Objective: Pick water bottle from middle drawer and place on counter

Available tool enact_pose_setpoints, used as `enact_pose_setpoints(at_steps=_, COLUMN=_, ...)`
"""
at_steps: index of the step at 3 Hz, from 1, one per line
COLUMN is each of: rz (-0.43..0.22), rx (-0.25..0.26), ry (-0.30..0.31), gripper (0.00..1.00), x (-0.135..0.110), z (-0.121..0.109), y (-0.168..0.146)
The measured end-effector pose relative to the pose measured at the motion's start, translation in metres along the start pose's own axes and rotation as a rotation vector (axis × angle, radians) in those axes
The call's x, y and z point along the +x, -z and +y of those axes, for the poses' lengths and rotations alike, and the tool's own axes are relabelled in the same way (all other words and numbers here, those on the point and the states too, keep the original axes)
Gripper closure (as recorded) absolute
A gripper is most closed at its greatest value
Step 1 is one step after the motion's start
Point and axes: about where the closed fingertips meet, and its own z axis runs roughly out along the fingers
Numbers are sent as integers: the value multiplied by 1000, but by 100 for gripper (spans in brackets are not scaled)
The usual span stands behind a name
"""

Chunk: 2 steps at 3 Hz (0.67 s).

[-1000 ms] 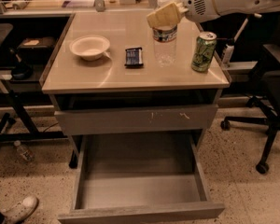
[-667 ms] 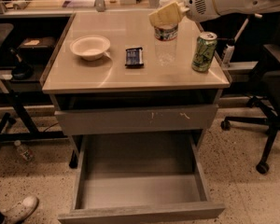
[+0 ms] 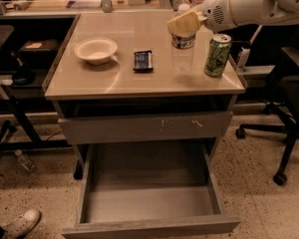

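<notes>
Four things are on or just above the counter [image 3: 139,83]: a white bowl [image 3: 95,50] toward the left edge, a dark packet [image 3: 143,60] near the middle, the water bottle [image 3: 183,54] right of the middle, and a green can [image 3: 217,55] close to the right edge, not far from the front right corner. The water bottle is upright with its base just above the glossy top. It is between the packet and the can, just beside the can but apart from it.

The gripper [image 3: 177,25] reaches in from beyond the right edge on a white arm [image 3: 249,4] and sits at the bottle's neck, just under the white cap and above the label band. Its jaws are drawn in on the neck: the near tan finger lies across the front of the bottle, while the other is hidden behind it, so the hold reads as narrow and closed on the bottle.

Below the front edge of the counter comes a grey drawer front [image 3: 139,128] with pale scratch marks, pushed nearly in. Under that the middle drawer [image 3: 149,203] is pulled well out toward the camera, showing its smooth grey inside.

Off the counter's right edge is a black office chair [image 3: 289,108]; beyond the back edge runs a long bench [image 3: 65,1]; a shoe [image 3: 22,223] shows on the floor at the lower left
</notes>
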Motion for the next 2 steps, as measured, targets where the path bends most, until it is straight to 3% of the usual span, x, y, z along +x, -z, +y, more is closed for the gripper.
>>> enact_pose_setpoints(at_steps=2, rz=28, rx=6, ry=-39, gripper=100, x=26, z=-23, y=-10)
